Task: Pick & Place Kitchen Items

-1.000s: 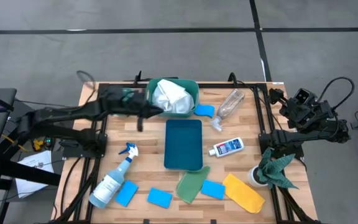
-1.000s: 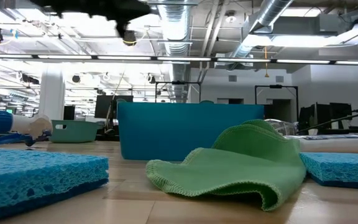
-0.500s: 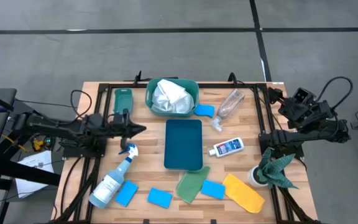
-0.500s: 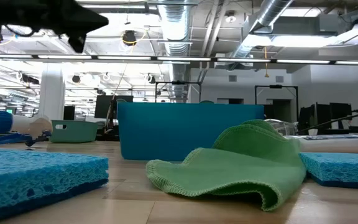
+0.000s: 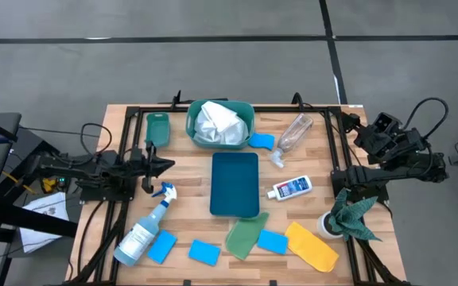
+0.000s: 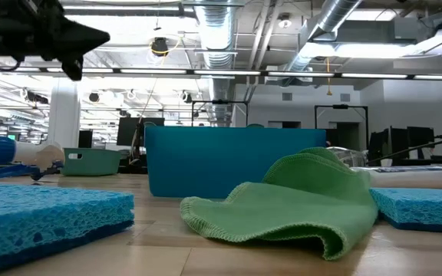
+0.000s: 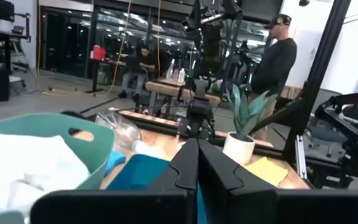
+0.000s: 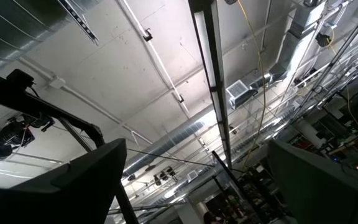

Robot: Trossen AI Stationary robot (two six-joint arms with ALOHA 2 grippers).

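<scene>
My left gripper (image 5: 166,164) is shut and empty above the table's left side, left of the teal tray (image 5: 235,184); its closed fingers show in the left wrist view (image 7: 197,144). A white cloth (image 5: 216,123) lies in the teal basket (image 5: 192,127). The spray bottle (image 5: 145,230) lies on its side at the near left. Blue sponges (image 5: 162,247) (image 5: 204,253) (image 5: 273,241) (image 5: 261,141), a light-green cloth (image 5: 246,236), a yellow cloth (image 5: 312,246), a clear bottle (image 5: 293,133) and a white bottle (image 5: 293,188) lie on the table. My right gripper (image 8: 197,155) is open, off the table's right edge, pointing up.
A small green tray (image 5: 157,127) lies at the far left. A white pot with a dark green rag or plant (image 5: 348,216) stands at the right edge. People stand in the room beyond, in the left wrist view (image 7: 281,56).
My left gripper has drawn back from beside the basket toward the table's left and near side and now hovers above the spray bottle's trigger end. Nothing on the table has moved.
</scene>
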